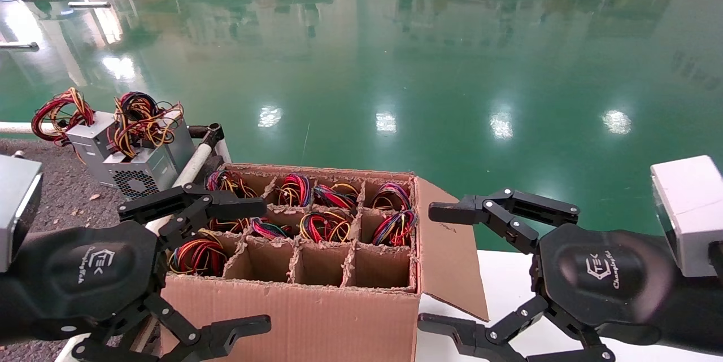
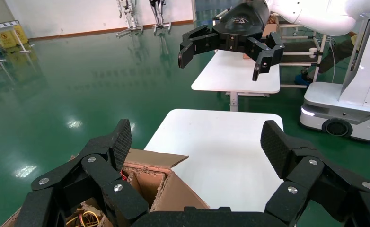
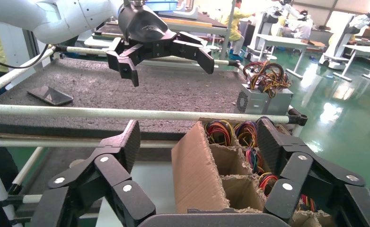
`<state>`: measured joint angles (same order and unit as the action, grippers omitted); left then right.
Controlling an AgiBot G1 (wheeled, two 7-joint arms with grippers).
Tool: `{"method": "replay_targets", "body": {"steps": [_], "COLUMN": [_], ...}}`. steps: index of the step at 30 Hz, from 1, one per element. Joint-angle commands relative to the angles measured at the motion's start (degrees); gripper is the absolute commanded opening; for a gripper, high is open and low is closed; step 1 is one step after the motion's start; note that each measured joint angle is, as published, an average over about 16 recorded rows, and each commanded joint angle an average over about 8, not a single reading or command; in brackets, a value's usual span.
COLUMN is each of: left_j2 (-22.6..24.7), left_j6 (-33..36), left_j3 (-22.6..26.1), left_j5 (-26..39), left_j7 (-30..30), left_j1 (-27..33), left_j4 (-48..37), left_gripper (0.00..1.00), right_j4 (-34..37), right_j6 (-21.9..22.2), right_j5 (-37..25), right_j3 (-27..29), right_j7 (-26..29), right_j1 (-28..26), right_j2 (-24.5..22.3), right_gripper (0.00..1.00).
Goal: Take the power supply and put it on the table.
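1. The left gripper [image 1: 212, 263] hangs with its fingers spread wide and empty, above the left end of the cardboard box [image 1: 316, 305].
2. The right gripper [image 1: 452, 271] hovers beyond the box's right side, over the white tabletop [image 1: 502, 277], likewise spread and holding nothing.
3. The power supply [image 1: 195, 257], under its red wire coil, sits in the box's near-left compartment.
4. The table [image 1: 62, 192], dark and gritty, lies to the left.

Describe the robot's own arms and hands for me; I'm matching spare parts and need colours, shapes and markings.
Both the left hand and the right hand are matte black, with jointed link fingers held by silver rivets and textured pads. Each glossy black rounded palm housing carries a white hexagon logo with TEK lettering and script. Boxy wrist modules sit behind them, silver-grey on the left, white on the right. The upper arms are white.
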<state>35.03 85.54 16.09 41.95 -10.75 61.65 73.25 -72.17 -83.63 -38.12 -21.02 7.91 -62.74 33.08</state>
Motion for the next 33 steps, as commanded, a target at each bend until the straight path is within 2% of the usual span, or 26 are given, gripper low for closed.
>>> {"method": "replay_targets", "body": {"steps": [1,6,11,20,33], "left_j2": [0.03,-0.08,-0.16,1.13,6.75], "left_j6": [0.07,-0.3,-2.35,-7.26,-13.5], "left_j3": [-0.05,0.57,3.12,9.87,16.87], "left_j5": [-0.07,0.24,3.19,18.18,35.7], "left_j7": [0.1,-1.67,-8.19,-18.7,-28.35], "left_j1": [0.04,-0.07,1.48,9.98,21.02], "left_j4": [0.1,-0.48,-2.3,-6.65,-20.56], "left_gripper": [1.0,1.0,1.0,1.0,1.0], "right_j4": [0.0,0.0,0.0,0.01,0.01], "right_j6": [0.0,0.0,0.0,0.0,0.0], "right_j5": [0.0,0.0,0.0,0.0,0.01], "right_j3": [0.0,0.0,0.0,-0.01,-0.01], "right_j7": [0.0,0.0,0.0,-0.01,-0.01], "right_j1": [0.0,0.0,0.0,-0.01,-0.01], "right_j2": [0.0,0.0,0.0,0.0,0.0], "right_gripper": [0.0,0.0,0.0,0.0,0.0]}}
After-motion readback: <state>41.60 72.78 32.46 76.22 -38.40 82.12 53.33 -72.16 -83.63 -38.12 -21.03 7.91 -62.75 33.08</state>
